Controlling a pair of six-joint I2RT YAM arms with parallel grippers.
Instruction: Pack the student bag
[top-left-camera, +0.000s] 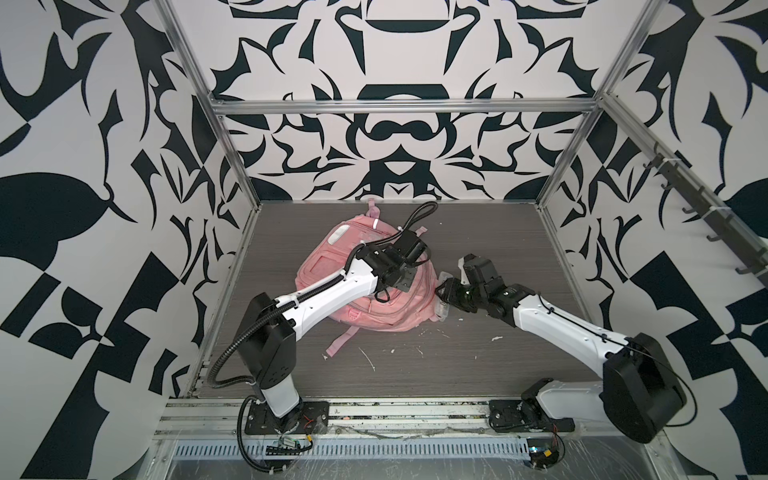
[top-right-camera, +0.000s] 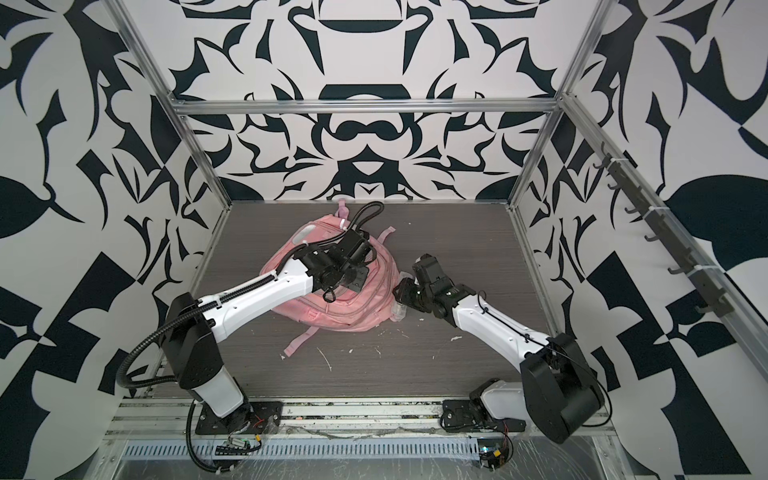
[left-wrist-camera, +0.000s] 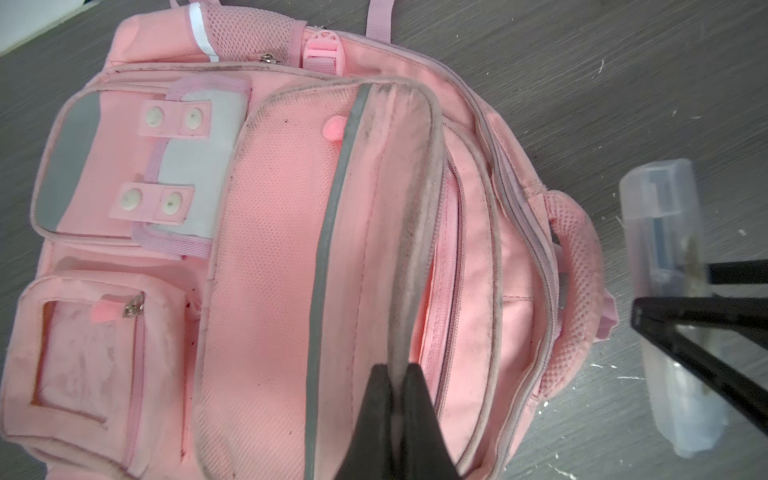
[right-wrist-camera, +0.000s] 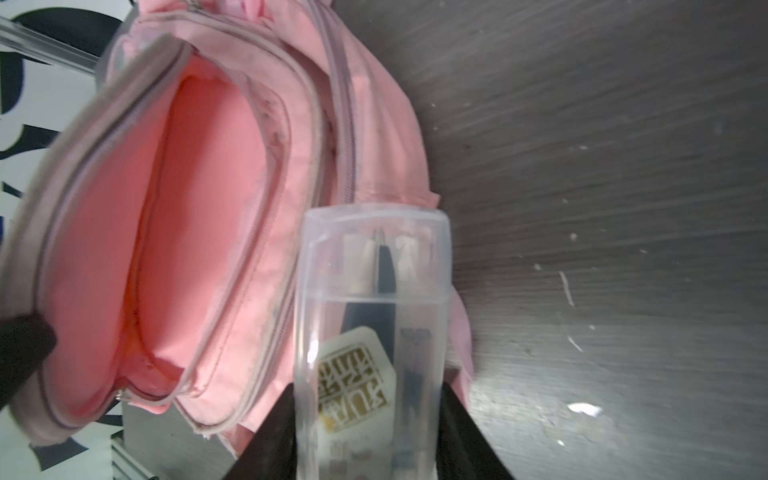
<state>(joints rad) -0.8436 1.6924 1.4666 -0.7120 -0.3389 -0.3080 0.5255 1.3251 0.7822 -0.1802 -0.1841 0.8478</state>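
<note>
The student bag (top-left-camera: 399, 316) lies on the worktop (top-left-camera: 498, 249) with its front side up, a little toward 10 o'clock from the worktop's middle in both top views. One pink strap (top-left-camera: 337, 347) trails out at the bag's 7 o'clock.

My left fingers (left-wrist-camera: 392, 390) are pressed fully together on the grey-edged rim (left-wrist-camera: 415, 232) of the bag's front pocket, and they hold this rim raised (only the thin fabric edge sits between them). In the right wrist view the pocket mouth (right-wrist-camera: 199, 232) gapes wide and its pink lining shows.

My right fingers (top-left-camera: 444, 291) are parted just as wide as the clear case (right-wrist-camera: 374, 291), and they clamp it on its two long sides. The case is a see-through plastic box. Inside it I can make out a dark pen (right-wrist-camera: 386, 274) and a white card with a gold pattern (right-wrist-camera: 353, 382).

In both top views the case is at the bag's 3 o'clock edge. Its far end is just beside the pocket mouth, not inside it. Whether it touches the fabric, I cannot tell. In the left wrist view the bag's mesh handle (left-wrist-camera: 577, 270) lies between the pocket and the case.

The worktop is dark wood grain with white flecks, most of them toward 5 o'clock from the bag.
</note>
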